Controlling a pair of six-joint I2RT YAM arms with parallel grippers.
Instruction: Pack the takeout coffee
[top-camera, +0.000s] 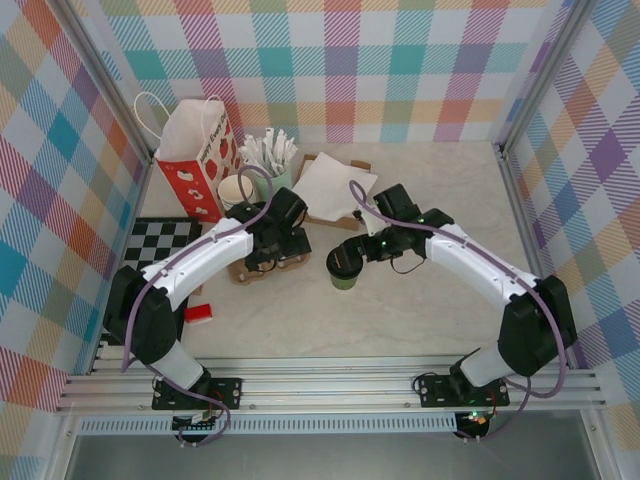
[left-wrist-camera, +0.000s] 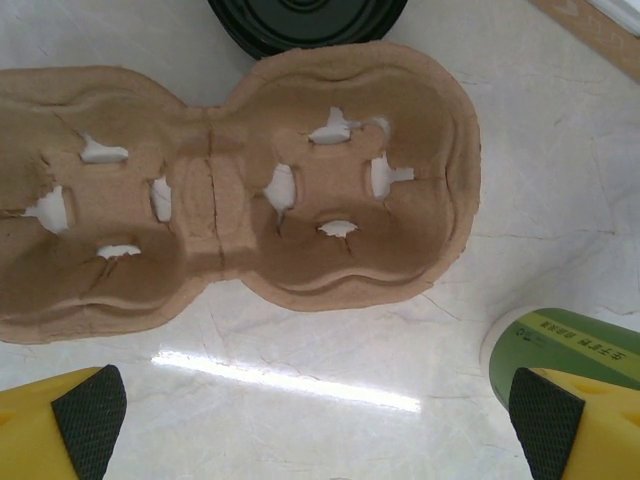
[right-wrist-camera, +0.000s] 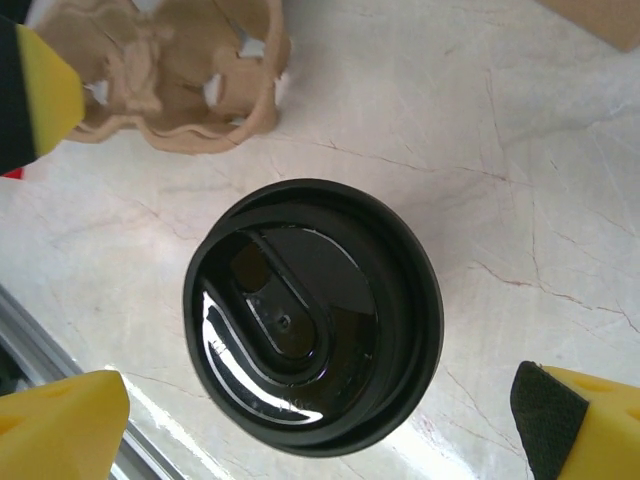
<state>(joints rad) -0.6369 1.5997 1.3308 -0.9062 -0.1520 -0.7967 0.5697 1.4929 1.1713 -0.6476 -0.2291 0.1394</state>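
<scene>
The right gripper (right-wrist-camera: 318, 405) is hovering with its fingers spread wide. The takeout coffee (right-wrist-camera: 312, 315) is standing upright on the table (top-camera: 420, 310) straight below, lid up and centred between them, so this arm is looking the nearer for a downward grab. Just beside it, the left gripper (left-wrist-camera: 315, 405), jaws likewise parted and empty, is hanging over the cardboard carrier (left-wrist-camera: 240, 200), both its wells sitting vacant. Farther back, a paper bag (top-camera: 195, 160) is standing upright, its contents hidden.
</scene>
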